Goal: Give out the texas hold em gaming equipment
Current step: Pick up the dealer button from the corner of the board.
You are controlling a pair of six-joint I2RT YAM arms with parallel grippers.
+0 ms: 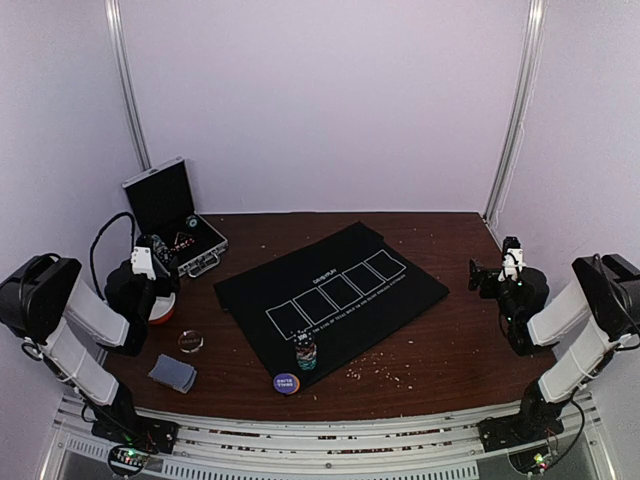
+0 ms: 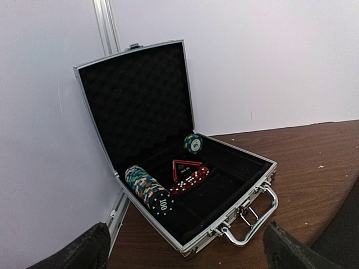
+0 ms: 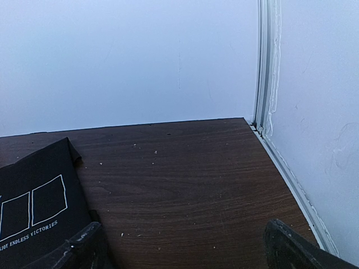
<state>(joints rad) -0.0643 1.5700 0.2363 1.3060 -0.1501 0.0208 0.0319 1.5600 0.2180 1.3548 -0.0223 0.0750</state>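
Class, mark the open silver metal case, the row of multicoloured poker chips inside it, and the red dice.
open silver metal case [image 2: 134, 101], left wrist view, lid's foam lining
row of multicoloured poker chips [image 2: 147, 189], left wrist view, row's middle
red dice [image 2: 189, 180], left wrist view, cluster's middle

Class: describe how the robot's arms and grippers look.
The left arm and right arm: pale grey links between bulky black joints. A black cable loops beside the left one. The left gripper and right gripper: black, each with a white block.
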